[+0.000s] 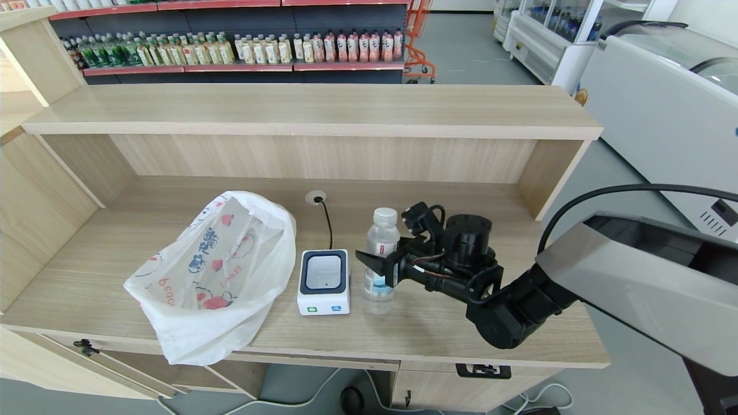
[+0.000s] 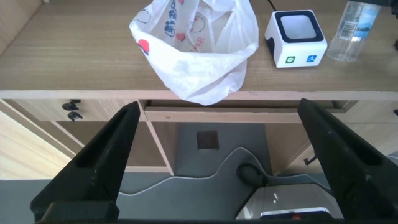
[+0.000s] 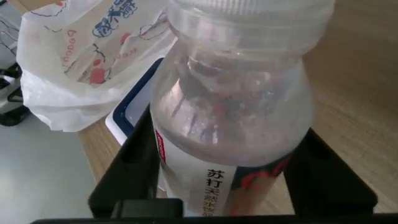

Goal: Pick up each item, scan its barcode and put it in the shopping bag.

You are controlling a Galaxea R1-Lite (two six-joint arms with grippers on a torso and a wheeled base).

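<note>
While it stands upright at frame centre on the counter (image 1: 450, 328), just right of the white scanner (image 1: 323, 282), the clear bottle (image 1: 382, 235), white-capped with a red-trimmed label, sits clamped in my right gripper (image 1: 377, 267). My left gripper (image 2: 219, 107) gapes wide.

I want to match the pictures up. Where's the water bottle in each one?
Head view: water bottle stands right of the scanner.
Left wrist view: beside the scanner, opposite the shopping bag, at.
Right wrist view: close up, filling the middle.
Shared landmark: that white shopping bag.
</note>
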